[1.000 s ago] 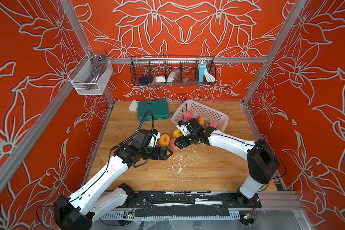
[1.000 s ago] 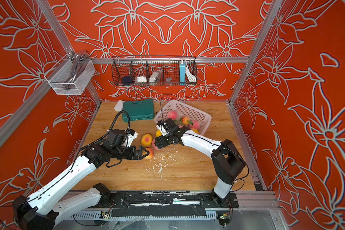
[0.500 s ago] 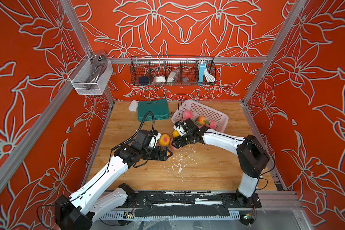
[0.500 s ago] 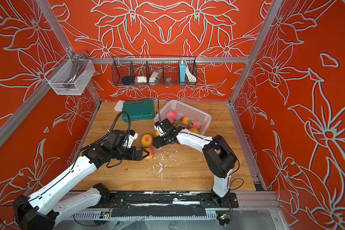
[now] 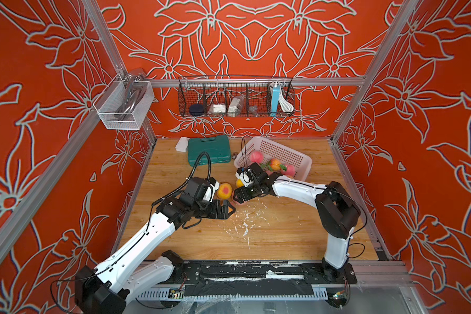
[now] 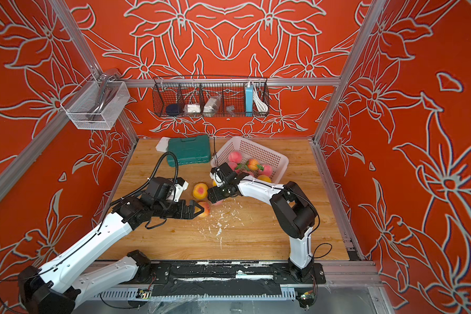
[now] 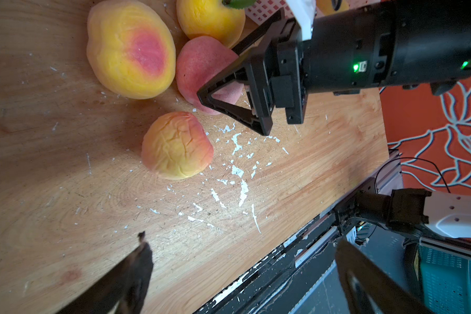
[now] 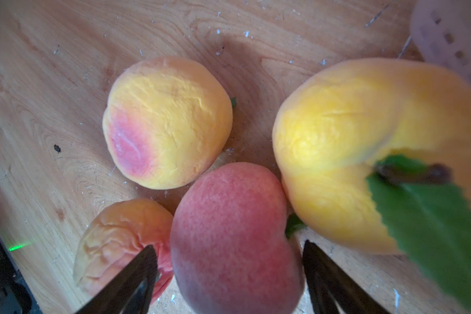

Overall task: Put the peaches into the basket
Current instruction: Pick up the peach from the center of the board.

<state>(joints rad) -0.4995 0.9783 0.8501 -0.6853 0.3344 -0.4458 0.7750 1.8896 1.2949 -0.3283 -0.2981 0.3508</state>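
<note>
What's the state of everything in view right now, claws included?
Left claw: open, empty.
Right claw: open, straddling the pink peach.
Pink peach: on the table, not lifted.
Wrinkled peach: loose on the table.
Blushed peach: loose on the table.
Yellow leafy peach: loose on the table.
Basket: upright, holding several peaches.
Green case: closed.

Wooden table [image 5: 283, 239], peaches [image 5: 224, 190], basket [image 5: 283, 153], green case [image 5: 209, 149]
</note>
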